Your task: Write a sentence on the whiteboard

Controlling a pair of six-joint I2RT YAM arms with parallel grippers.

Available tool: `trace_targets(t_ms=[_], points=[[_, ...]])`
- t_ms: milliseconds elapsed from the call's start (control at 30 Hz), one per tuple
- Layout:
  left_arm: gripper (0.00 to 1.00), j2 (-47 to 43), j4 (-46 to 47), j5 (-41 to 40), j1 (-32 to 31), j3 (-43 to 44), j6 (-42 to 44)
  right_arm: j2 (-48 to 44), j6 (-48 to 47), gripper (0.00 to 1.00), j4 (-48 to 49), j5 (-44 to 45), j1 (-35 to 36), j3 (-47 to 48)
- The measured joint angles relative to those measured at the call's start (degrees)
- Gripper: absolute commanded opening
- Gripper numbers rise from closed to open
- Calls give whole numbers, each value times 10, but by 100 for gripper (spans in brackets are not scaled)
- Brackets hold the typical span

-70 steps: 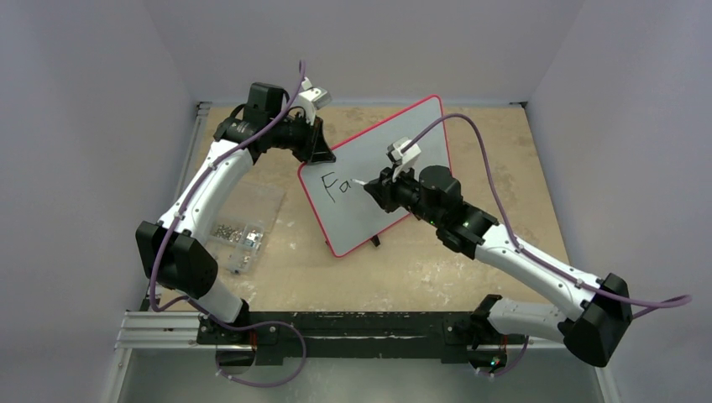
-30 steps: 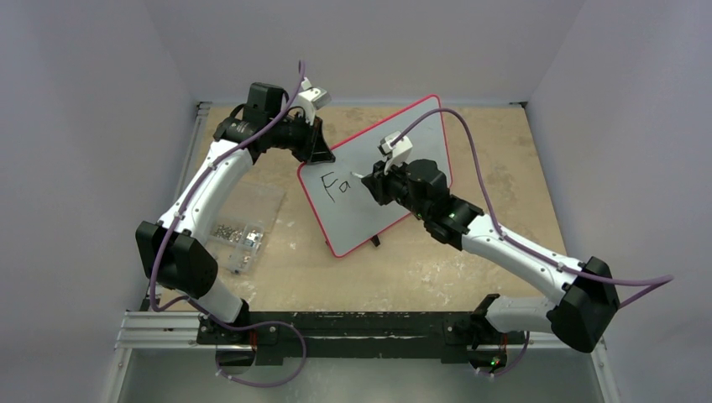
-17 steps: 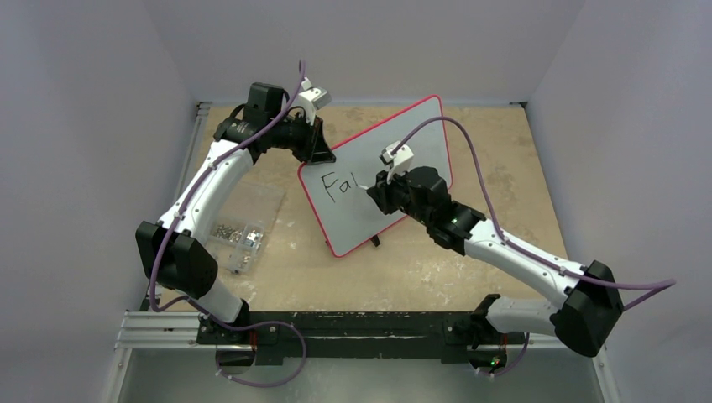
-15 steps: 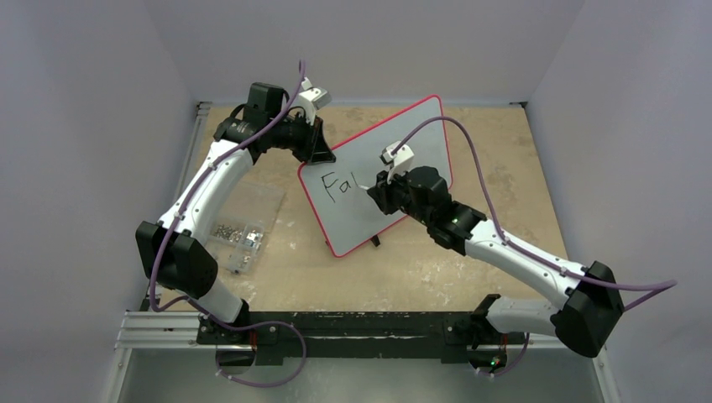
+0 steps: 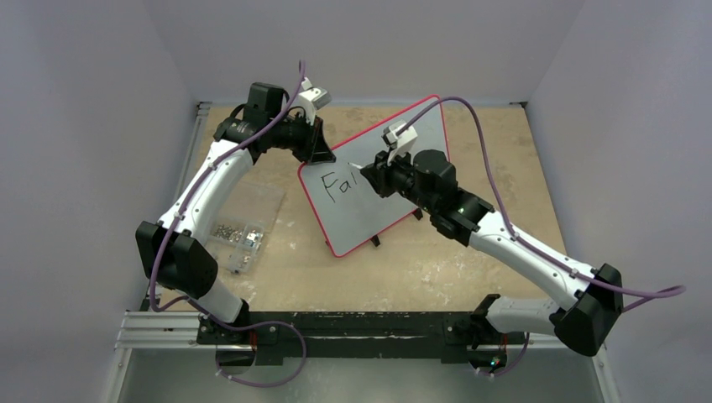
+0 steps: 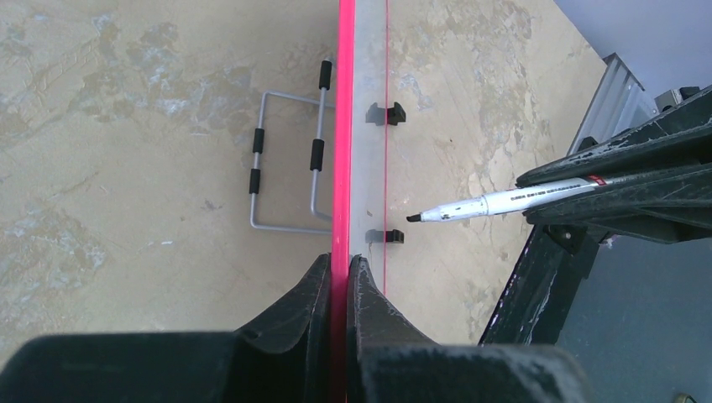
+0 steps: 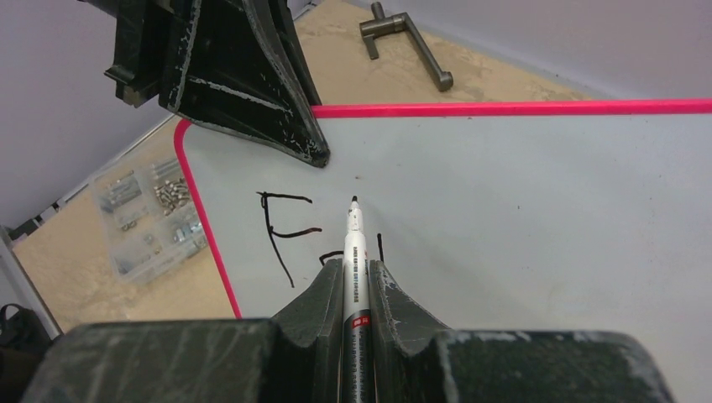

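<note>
The board (image 5: 359,220) stands tilted up on the bench (image 5: 395,277), its face turned toward the right arm so the marker can reach it squarely. The left gripper (image 6: 339,277) is clamped on the board's red top rim, probably to steady it against the writing push. The right gripper (image 7: 356,290) is closed tight round the marker (image 7: 355,243), whose tip points just right of the lettering (image 5: 340,183), which so far reads "Fai". The sentence is barely begun.

The left wrist view sees the board edge-on and shows a small gap between tip and face, so the marker seems lifted between strokes. It also shows a wire stand (image 6: 285,168) lying behind the board. Only the right wrist view gives the strokes close up.
</note>
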Motion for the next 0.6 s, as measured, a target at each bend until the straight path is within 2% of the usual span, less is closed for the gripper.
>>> trace_targets(t_ms=[333,600], points=[[0,0,0,0,0,0,-2,47,2,0,3,0,0,12],[0,0,2,1,0,-1,-6,49,2,0,4,1,0,12]])
